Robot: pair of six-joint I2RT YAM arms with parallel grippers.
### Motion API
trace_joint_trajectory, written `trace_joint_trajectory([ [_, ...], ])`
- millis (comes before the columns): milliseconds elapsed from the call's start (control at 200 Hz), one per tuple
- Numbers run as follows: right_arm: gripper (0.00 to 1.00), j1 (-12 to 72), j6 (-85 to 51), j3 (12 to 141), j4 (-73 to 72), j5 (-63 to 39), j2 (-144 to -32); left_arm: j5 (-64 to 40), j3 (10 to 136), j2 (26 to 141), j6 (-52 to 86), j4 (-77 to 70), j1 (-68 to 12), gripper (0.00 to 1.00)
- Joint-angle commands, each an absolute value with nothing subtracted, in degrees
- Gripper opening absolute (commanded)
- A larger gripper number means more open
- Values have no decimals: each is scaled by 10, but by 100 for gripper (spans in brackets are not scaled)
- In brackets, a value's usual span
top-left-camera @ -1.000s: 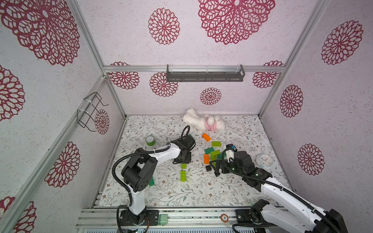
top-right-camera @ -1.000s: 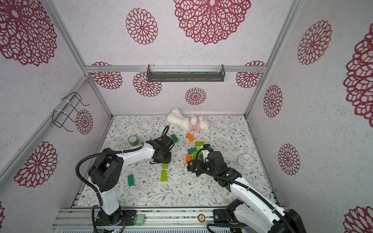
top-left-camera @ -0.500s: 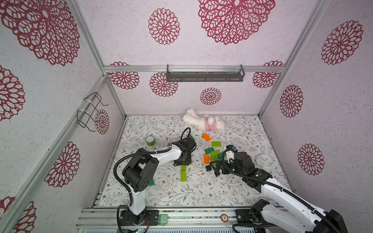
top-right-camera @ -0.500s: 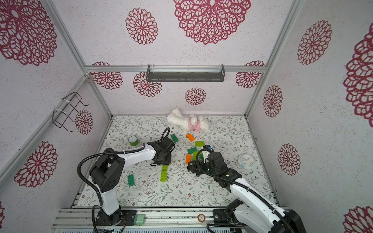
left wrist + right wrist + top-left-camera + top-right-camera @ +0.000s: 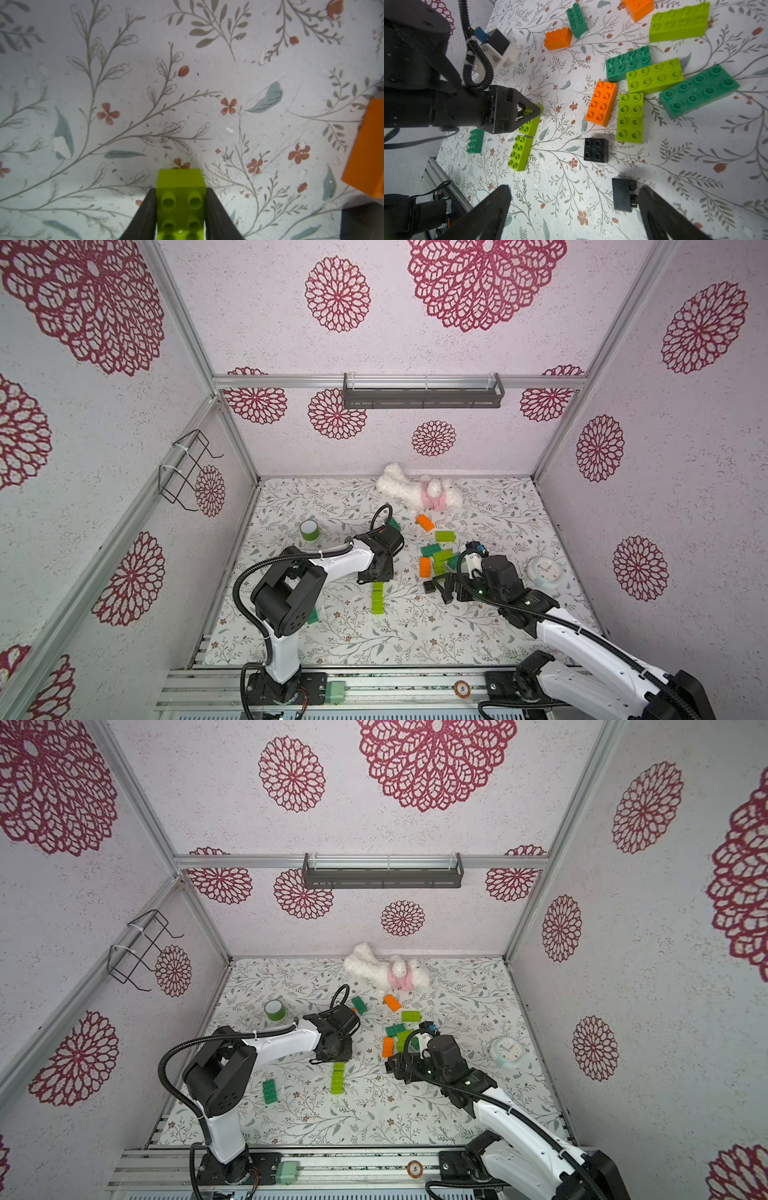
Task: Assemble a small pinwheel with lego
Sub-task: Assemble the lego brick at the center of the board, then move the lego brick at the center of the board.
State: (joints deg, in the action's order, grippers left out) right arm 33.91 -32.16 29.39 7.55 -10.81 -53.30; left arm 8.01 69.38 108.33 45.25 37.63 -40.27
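My left gripper (image 5: 180, 193) is shut on a lime green lego brick (image 5: 180, 179), one jaw pressed on each long side, low on the mat. A second lime brick (image 5: 520, 152) lies end to end with it; both show in a top view (image 5: 377, 603). My right gripper (image 5: 574, 207) stands wide open well above the mat. A black square brick (image 5: 622, 194) lies on its side close to one finger, and another black one (image 5: 596, 150) sits studs up beyond. Orange (image 5: 601, 103), lime (image 5: 630, 117) and dark green (image 5: 698, 90) bricks are clustered further on.
A green tape roll (image 5: 309, 529) stands at the left back. A white plush toy (image 5: 419, 493) lies by the back wall and a round white clock (image 5: 544, 570) at the right. A lone dark green brick (image 5: 269, 1090) lies near the left arm's base.
My left gripper has shifted slightly toward the front with the lime brick, which now lies closer to the second lime brick. The right arm has stayed still and open.
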Motion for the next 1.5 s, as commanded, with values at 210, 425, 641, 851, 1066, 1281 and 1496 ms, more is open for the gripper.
trace_joint_trajectory([
  [210, 99, 338, -331, 292, 59, -108, -526, 96, 684, 1063, 465, 383, -410, 40],
  [425, 99, 338, -332, 289, 58, -106, -525, 98, 682, 1059, 467, 384, -412, 43],
  [641, 99, 338, -333, 289, 59, -103, -526, 90, 685, 1056, 462, 377, -413, 48],
  [851, 99, 338, -330, 293, 67, -90, -527, 92, 689, 1046, 468, 382, -413, 69],
  [1066, 99, 331, -342, 325, 106, -26, -546, 90, 695, 988, 454, 352, -406, 96],
  [1281, 99, 304, -431, 390, 198, 116, -627, 80, 669, 842, 427, 271, -388, 97],
  [1496, 93, 285, -474, 436, 204, 163, -736, 4, 594, 670, 403, 248, -306, 97],
])
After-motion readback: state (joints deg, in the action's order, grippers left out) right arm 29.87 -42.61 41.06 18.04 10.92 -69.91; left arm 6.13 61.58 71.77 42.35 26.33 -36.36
